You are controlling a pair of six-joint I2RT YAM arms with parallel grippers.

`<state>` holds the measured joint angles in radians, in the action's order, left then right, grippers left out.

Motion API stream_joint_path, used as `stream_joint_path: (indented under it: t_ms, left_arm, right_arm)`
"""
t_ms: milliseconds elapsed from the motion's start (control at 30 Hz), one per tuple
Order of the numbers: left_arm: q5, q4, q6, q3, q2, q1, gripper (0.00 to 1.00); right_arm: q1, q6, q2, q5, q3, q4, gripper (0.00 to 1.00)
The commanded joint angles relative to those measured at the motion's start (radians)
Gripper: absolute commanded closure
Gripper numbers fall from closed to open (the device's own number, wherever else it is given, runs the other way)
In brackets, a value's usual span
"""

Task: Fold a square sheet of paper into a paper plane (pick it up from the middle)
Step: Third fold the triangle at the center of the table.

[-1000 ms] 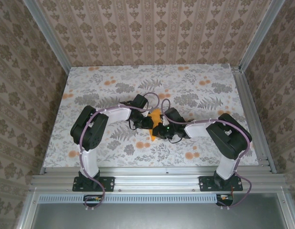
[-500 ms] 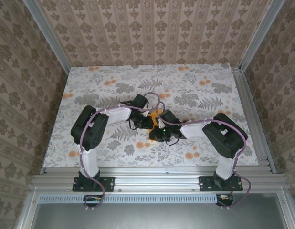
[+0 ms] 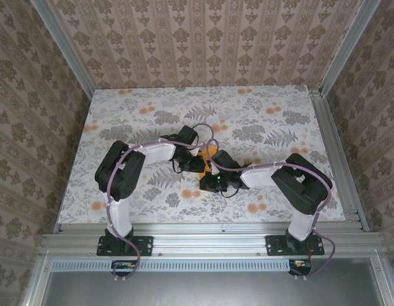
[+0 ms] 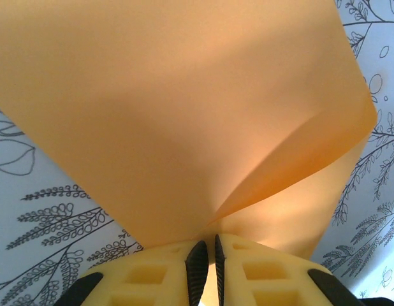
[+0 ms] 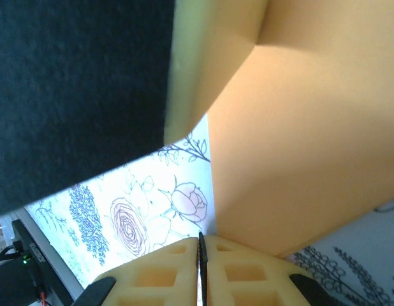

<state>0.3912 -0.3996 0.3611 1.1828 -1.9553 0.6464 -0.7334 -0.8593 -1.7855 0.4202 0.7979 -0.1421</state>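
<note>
The right fingers (image 5: 165, 273) have slid slightly down in the top view, and the right arm now hides more of the square sheet of paper (image 3: 210, 152) from above.

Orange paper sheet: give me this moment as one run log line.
object: thin bright orange paper sheet, bent | left gripper: shut on it | right gripper: shut beside it
</note>
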Motion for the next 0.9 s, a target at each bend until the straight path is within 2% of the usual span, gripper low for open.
stream_joint_path:
  t_ms: [0, 233, 433, 567, 867]
  left_arm:
    - [-0.201, -0.057, -0.037, -0.066, -0.151, -0.007, 0.81]
    - [-0.194, -0.059, -0.051, -0.07, -0.142, -0.005, 0.81]
    - [-0.173, -0.047, -0.052, -0.074, -0.12, -0.002, 0.81]
    - [-0.162, -0.049, -0.057, -0.065, -0.113, 0.008, 0.81]
    - [-0.169, -0.056, -0.062, -0.057, -0.087, 0.015, 0.81]
  right_arm:
    - [-0.035, 0.012, 0.023, 0.003, -0.044, 0.126, 0.87]
    - [-0.024, -0.006, 0.096, 0.013, -0.057, 0.114, 0.87]
    - [0.107, -0.037, 0.192, -0.01, -0.07, 0.048, 0.88]
    - [0.167, -0.053, 0.161, -0.011, -0.034, 0.01, 0.89]
    - [0.193, -0.063, 0.003, 0.032, 0.051, -0.05, 0.9]
